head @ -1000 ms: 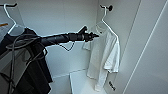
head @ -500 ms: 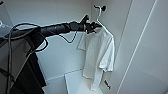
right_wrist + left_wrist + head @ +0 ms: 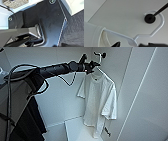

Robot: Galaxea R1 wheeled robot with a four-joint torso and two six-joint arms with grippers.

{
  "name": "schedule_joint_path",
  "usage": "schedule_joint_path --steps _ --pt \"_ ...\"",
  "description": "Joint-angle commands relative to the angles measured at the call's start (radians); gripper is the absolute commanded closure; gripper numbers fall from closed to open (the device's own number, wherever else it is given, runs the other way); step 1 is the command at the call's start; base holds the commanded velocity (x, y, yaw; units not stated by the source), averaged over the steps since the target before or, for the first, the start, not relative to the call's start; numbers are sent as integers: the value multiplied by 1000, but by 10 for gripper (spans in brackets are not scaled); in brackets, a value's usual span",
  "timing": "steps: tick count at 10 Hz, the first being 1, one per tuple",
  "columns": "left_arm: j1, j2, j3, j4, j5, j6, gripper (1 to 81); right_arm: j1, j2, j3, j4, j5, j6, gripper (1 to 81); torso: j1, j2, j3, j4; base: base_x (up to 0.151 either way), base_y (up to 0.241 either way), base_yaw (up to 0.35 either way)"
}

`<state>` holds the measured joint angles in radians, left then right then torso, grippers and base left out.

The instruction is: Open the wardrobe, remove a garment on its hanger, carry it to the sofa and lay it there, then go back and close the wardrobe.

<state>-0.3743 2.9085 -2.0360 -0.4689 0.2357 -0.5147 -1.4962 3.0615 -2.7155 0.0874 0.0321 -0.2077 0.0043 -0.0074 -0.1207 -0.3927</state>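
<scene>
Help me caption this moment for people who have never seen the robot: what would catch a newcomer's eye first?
First, the white T-shirt hanging inside the open wardrobe, bright against its pale walls. Next, the long dark left arm reaching in from the left, its left claw up at the top of the hanger. In the left wrist view, the hanger's white hook curls around a thin black rod set in a round black mount.
</scene>
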Motion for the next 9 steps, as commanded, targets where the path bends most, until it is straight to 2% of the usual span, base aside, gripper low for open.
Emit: schedule_joint_path --steps 1,6,9 --pt "-189 32 -41 -25 -13 -5 10 39 7 5 12 -60 2 10 0 0 0 0 0 0 0" --pt "-177 81 -30 -23 -19 -5 10 41 13 2 11 -60 2 10 0 0 0 0 0 0 0" --pt "-160 109 -47 -10 -90 -4 10 41 13 2 11 -61 2 10 0 0 0 0 0 0 0"
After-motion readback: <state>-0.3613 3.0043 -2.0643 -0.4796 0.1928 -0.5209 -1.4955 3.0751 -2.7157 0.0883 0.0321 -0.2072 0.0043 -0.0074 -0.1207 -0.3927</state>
